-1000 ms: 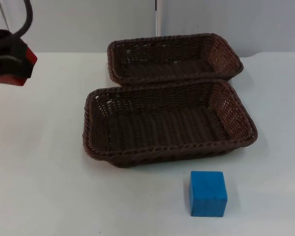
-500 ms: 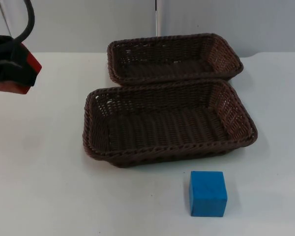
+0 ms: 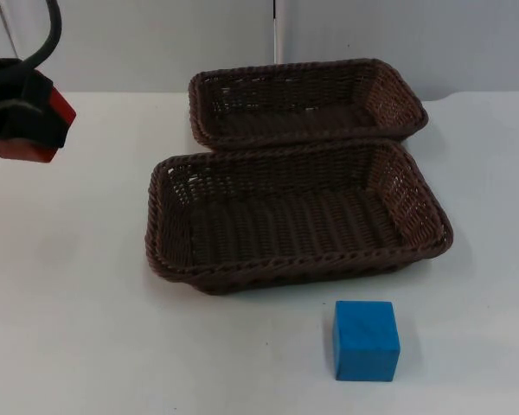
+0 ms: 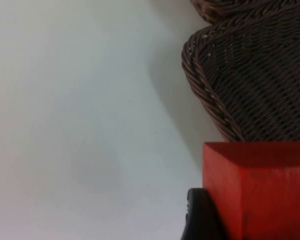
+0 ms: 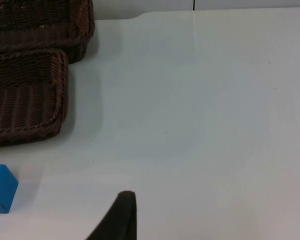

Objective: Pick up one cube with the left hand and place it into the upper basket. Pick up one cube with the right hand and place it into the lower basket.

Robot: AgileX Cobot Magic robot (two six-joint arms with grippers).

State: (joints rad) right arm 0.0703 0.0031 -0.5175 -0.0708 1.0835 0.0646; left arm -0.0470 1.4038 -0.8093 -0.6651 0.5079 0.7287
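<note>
My left gripper [image 3: 22, 121] hangs above the table's far left, shut on a red cube [image 3: 24, 150]. The left wrist view has the red cube [image 4: 260, 192] close up, with a basket corner [image 4: 240, 75] beyond it. The upper basket [image 3: 285, 69] and the lower basket [image 3: 268, 264] are dark brown wicker and stand one behind the other in the middle, both with nothing in them. A blue cube [image 3: 366, 340] rests on the table in front of the lower basket. My right gripper [image 5: 121, 215] hovers over bare table to the right of the blue cube [image 5: 0, 189].
The white table ends at a grey partition wall [image 3: 156, 43] just behind the upper basket. Open table surface lies to the left of the baskets and along the front edge.
The left gripper has shifted slightly to the right with the red cube in it. Baskets and blue cube have stayed put.
</note>
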